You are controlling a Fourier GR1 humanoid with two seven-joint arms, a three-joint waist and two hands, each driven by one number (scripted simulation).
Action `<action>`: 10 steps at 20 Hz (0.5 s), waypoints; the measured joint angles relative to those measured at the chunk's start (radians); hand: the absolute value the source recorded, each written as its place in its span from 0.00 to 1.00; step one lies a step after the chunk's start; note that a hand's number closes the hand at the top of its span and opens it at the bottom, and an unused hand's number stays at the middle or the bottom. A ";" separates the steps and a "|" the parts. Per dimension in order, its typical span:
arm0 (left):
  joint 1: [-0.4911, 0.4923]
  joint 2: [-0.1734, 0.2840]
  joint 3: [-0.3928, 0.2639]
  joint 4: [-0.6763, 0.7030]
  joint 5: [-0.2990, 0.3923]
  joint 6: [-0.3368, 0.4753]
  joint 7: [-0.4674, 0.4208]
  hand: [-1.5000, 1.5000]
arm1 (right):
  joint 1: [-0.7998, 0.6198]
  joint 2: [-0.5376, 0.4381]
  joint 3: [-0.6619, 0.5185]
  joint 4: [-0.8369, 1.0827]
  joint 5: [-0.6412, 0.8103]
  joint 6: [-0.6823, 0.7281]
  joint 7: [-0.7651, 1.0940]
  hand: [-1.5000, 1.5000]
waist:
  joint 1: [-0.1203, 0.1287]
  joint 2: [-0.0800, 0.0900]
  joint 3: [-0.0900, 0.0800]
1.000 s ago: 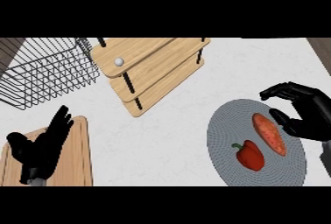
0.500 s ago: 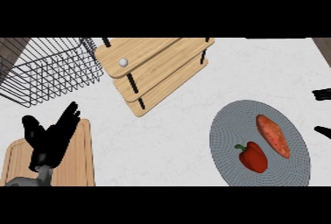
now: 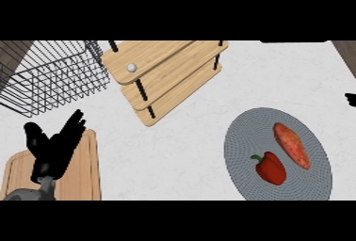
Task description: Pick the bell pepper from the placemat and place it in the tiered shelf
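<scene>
A black wire basket (image 3: 52, 75) sits at ten o'clock, with the wooden shelf (image 3: 167, 75) just right of it at twelve; a small white ball (image 3: 131, 67) lies on the shelf's top tier. A sweet potato (image 3: 292, 145) lies on the grey round placemat (image 3: 240, 146) at four o'clock, just beside the pepper (image 3: 270, 168). The pepper is red, glossy, with a green stem, and lies on the placemat's lower middle. The left hand (image 3: 52, 148) rests at eight o'clock over a wooden board (image 3: 83, 174), fingers straight and spread, well apart from the pepper. Only a black tip of the right hand (image 3: 350, 99) shows at three o'clock, above the pepper; whether it is open or closed I cannot tell.
</scene>
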 measured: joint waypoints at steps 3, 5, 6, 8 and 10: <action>0.001 -0.002 0.008 0.005 -0.002 -0.004 0.006 0.50 | 0.007 -0.030 0.008 -0.115 -0.006 0.019 0.089 0.00 | -0.003 -0.002 0.000; -0.009 0.000 0.014 0.003 -0.002 0.001 0.034 0.50 | 0.021 -0.037 0.014 -0.201 -0.017 0.009 0.177 0.00 | -0.007 -0.004 -0.001; -0.004 -0.003 0.017 0.000 -0.002 0.002 0.030 0.50 | 0.027 -0.036 0.014 -0.247 -0.026 -0.006 0.231 0.00 | -0.008 -0.004 -0.001; -0.005 -0.003 0.024 0.009 -0.003 -0.008 0.025 0.50 | 0.034 -0.032 0.012 -0.328 -0.037 -0.044 0.332 0.00 | -0.009 -0.004 -0.002; 0.001 -0.014 0.019 0.011 -0.015 -0.009 0.007 0.50 | 0.040 -0.008 0.029 -0.415 -0.034 -0.096 0.438 0.00 | -0.008 -0.006 0.000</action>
